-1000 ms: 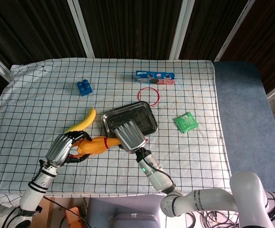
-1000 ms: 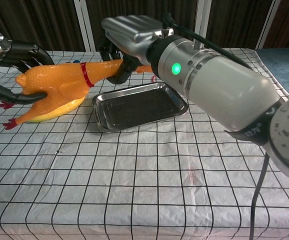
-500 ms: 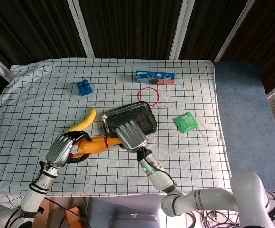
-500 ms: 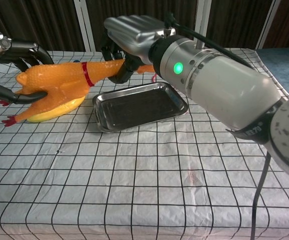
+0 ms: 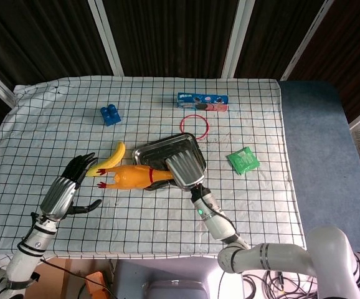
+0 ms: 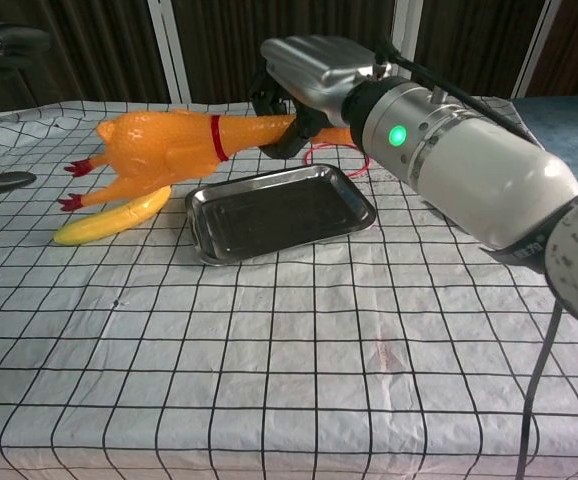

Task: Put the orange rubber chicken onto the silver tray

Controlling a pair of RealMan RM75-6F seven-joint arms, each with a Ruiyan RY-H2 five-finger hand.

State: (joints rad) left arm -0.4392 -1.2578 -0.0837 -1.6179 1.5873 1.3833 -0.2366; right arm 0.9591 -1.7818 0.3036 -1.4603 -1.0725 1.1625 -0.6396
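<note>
While the right hand (image 6: 314,75) grips the orange rubber chicken (image 6: 174,148) by its neck end, the toy hangs in the air, body stretching out to the left with its red feet pointing left — clear of the cloth in the chest view. Its body sits over the left edge of the silver tray (image 6: 281,211) and the cloth beside it; the tray itself holds nothing. In the head view the chicken (image 5: 132,177) lies just left of the tray (image 5: 161,152), with the right hand (image 5: 185,170) over the tray's near right part.

Off to the left, the left hand (image 5: 65,193) is released, its dark fingers (image 5: 80,165) spread and apart from the toy, holding nothing. A yellow banana (image 5: 108,160) rests on the checked worktop (image 5: 261,205) just beyond the chicken — between it and the left hand's fingertips.
</note>
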